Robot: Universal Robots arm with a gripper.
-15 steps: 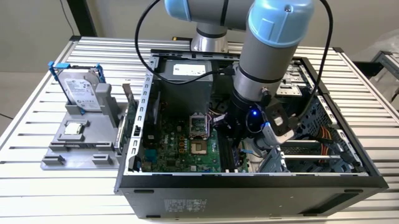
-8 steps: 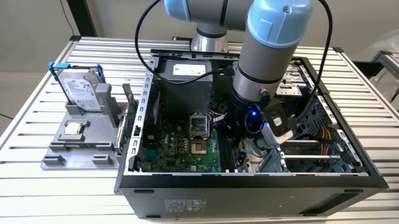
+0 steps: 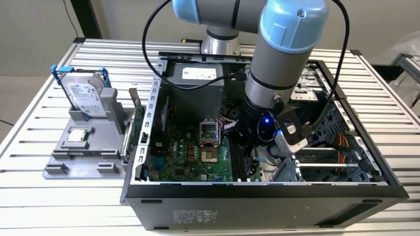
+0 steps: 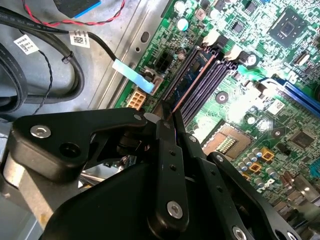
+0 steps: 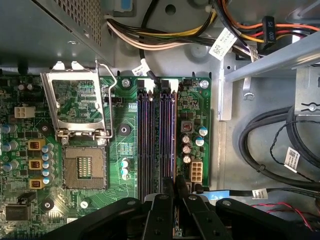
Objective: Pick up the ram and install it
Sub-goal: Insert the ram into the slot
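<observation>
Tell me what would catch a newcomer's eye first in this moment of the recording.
The arm reaches down into the open computer case, its gripper shut on the ram, which lies along the memory slots on the green motherboard. On the exterior view's left, a grey stand holds the hard drive upright.

The word DELL can be read on the motherboard. White stickers sit on the hard drive point(image 3: 84, 93), the power supply box point(image 3: 198, 73) and a cable tag point(image 5: 222, 44), their print too tiny.
</observation>
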